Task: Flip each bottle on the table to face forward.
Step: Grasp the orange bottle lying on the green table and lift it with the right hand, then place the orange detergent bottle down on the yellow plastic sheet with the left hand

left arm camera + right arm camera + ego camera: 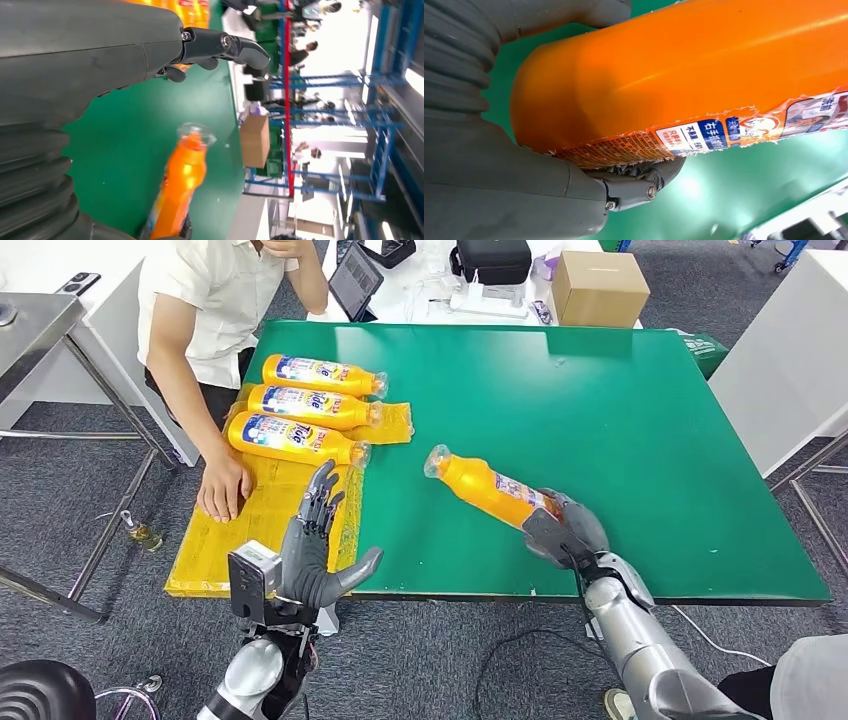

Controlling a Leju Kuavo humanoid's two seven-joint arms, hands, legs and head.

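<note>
My right hand [562,528] grips the base of an orange bottle [487,489] near the table's front edge; its clear cap points to the far left and a torn label strip shows along its side [724,132]. The same bottle [181,185] appears in the left wrist view. Three more orange bottles [300,405] lie side by side on a yellow mat [255,530] at the left, labels up. My left hand [312,545] hovers open above the mat's front part, fingers [225,45] spread and pointing away, holding nothing.
A person sits at the table's left; one of their hands [224,486] rests flat on the yellow mat close to my left hand. The green table [620,420] is bare to the right. A cardboard box [598,287] and a tablet [354,280] stand beyond the far edge.
</note>
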